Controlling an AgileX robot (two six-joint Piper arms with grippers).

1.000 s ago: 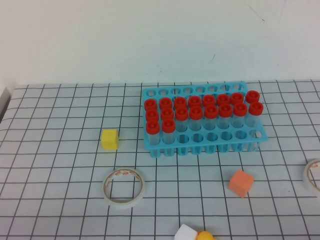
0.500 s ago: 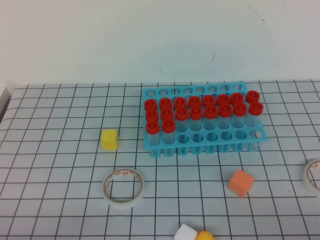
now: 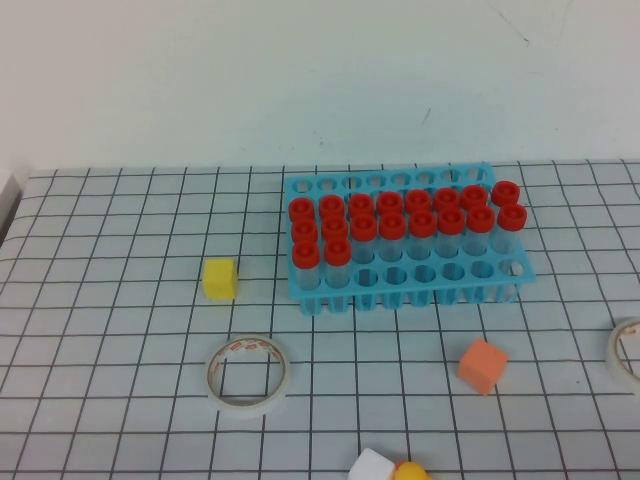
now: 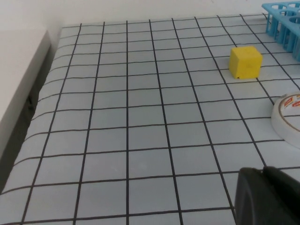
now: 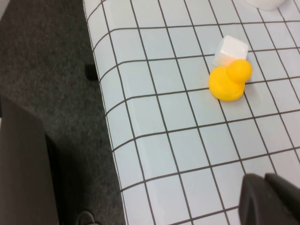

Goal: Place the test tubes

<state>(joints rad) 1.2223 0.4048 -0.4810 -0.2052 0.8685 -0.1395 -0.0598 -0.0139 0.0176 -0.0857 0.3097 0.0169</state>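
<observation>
Cut off: duck [image 3: 410, 471], nearer me than rack [image 3: 420, 297].
Left hand [image 4: 265, 176]: clenching nothing, left of rack.
Right hand [image 5: 266, 180]: clenching nothing, nearer me than rack.
Change: I'm seeing none.

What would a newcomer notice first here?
A blue rack holding red-capped test tubes stands at the far side. Nearer lie a yellow cube, tape roll and orange cube. The shut left gripper hangs over the gridded mat at left, the shut right gripper at its front edge near a yellow duck.
</observation>
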